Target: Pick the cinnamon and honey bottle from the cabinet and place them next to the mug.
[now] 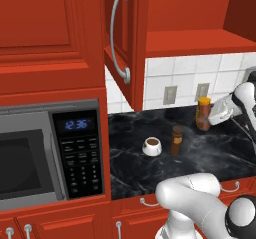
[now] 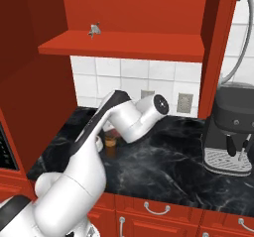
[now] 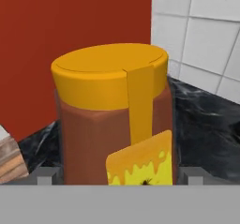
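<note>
One honey bottle [image 1: 203, 114], one cinnamon [image 1: 177, 140], one mug [image 1: 152, 145], centre-right of frame. Both bottles stand upright, long axes vertical. Gripper [image 3: 120, 175] jaws spread wide around the honey bottle.

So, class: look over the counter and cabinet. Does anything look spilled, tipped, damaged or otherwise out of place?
Nothing stands out. The mug, cinnamon and honey bottle all stand upright on the dark counter with no spill. The cabinet door is simply open.
</note>
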### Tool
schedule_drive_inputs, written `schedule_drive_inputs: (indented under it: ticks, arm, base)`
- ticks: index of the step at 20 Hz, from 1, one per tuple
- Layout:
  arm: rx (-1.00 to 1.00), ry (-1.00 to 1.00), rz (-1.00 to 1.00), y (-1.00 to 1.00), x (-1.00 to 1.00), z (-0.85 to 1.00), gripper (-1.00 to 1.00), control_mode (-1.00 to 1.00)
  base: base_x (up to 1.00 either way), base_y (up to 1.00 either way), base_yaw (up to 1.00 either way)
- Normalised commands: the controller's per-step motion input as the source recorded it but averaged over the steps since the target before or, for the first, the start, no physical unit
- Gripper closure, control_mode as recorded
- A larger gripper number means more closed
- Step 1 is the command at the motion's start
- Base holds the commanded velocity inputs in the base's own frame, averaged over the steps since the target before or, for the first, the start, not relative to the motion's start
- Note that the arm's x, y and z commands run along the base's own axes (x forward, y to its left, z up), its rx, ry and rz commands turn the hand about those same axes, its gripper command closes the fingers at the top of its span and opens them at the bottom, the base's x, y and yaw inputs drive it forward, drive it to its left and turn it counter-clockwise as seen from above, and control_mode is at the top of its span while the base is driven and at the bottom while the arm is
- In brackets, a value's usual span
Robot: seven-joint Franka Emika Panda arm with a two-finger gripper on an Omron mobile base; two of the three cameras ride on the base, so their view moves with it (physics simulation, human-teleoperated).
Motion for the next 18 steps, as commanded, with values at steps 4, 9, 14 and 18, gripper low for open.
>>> schedule_drive_inputs:
  ticks: [4, 9, 14, 18]
  arm:
    - [0.01, 0.07, 0.0, 0.0, 0.08, -0.86, 1.0, -1.0]
    - [0.03, 0.0, 0.0, 0.0, 0.15, -0.61, 1.0, -1.0]
    - [0.06, 0.0, 0.0, -0.06, 0.19, -0.41, 1.0, -1.0]
    - [0.07, 0.0, 0.0, -0.23, 0.07, -0.31, 1.0, -1.0]
  base:
    - [0.0, 0.0, 0.0]
    - [0.0, 0.0, 0.0]
    - [0.0, 0.0, 0.0]
    - [0.0, 0.0, 0.0]
